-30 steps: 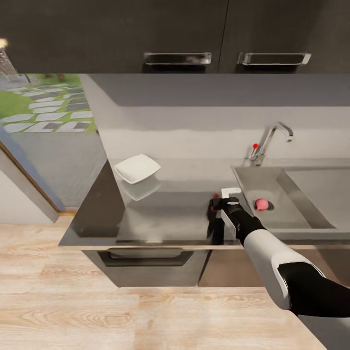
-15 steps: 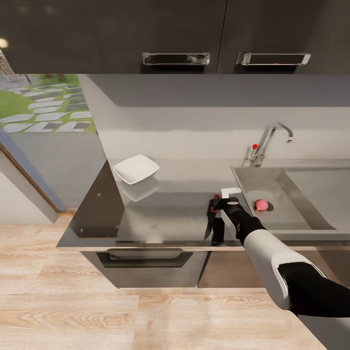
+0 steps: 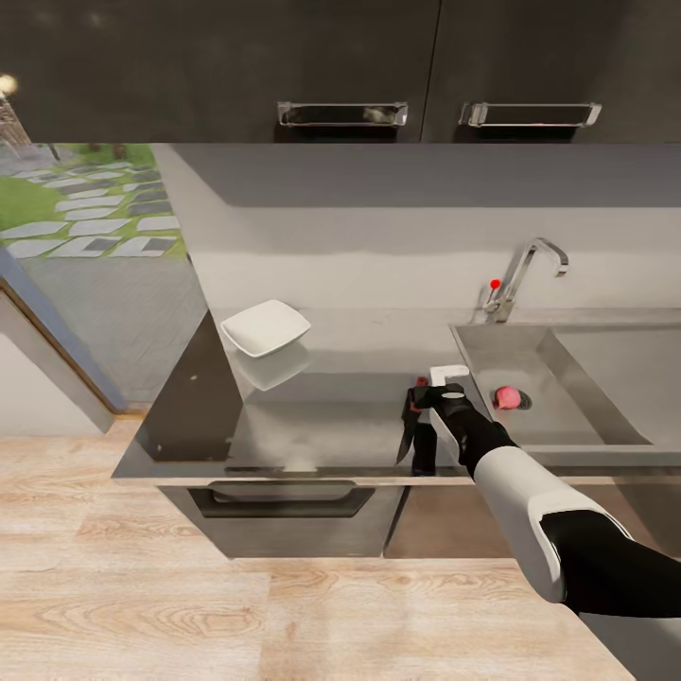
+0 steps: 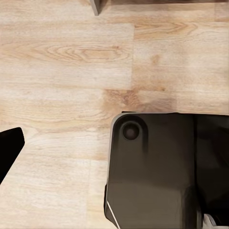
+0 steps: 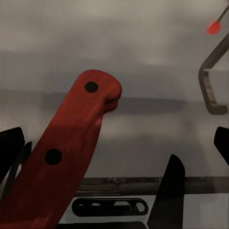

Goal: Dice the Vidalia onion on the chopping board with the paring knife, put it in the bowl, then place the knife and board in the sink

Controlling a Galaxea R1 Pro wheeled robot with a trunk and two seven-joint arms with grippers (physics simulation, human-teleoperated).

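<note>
Right arm is out over the countertop (image 3: 312, 416), and the right gripper (image 3: 421, 397) has its fingers wide open around the paring knife (image 3: 410, 426). The reddish handle lies between the open fingers and the dark blade points down toward six o'clock, tip near the front edge of the worktop. In the right wrist view that red handle (image 5: 67, 157) with its two dark rivets runs big and slanted between the dark fingers (image 5: 169, 191), with the faucet (image 5: 212, 81) and its red knob (image 5: 213, 27) blurred beyond.

The Vidalia onion (image 3: 508, 397) sits in the sink (image 3: 567, 378), at three o'clock from the gripper, near the basin's left wall. The faucet rises at the back, at about one o'clock from the hand.

The white bowl (image 3: 266, 328) rests on the countertop at ten o'clock from the gripper, well apart from it.

The left wrist view looks down on wood floor (image 4: 62, 71) and a dark part of the robot (image 4: 152, 167); whether the left fingers are wide or narrow, I cannot tell.
</note>
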